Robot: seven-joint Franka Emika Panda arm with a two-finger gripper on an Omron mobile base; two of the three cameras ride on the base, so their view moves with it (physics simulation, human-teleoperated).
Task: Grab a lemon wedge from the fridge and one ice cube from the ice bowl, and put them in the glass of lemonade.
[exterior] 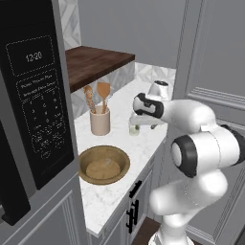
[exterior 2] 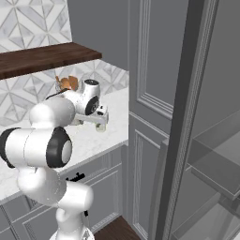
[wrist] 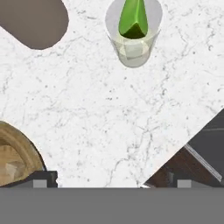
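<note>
Hovering over the white marble counter (wrist: 109, 118) with its jaws spread wide and empty, the pincer (exterior: 135, 123) hangs just above the small clear glass of lemonade (wrist: 133, 33), where a green wedge (wrist: 134, 19) sits. Judging by this, the ice cube is next: swing to the shallow tan wooden bowl (exterior: 104, 164) nearby.

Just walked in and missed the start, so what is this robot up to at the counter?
The white arm is working over the marble counter, its claw open and empty above it. The glass of lemonade stands ahead of the claw with a green wedge-shaped piece already in it. The wooden ice bowl sits nearer the counter's front edge, beside the utensil crock. On the right, the fridge door is open.
</note>
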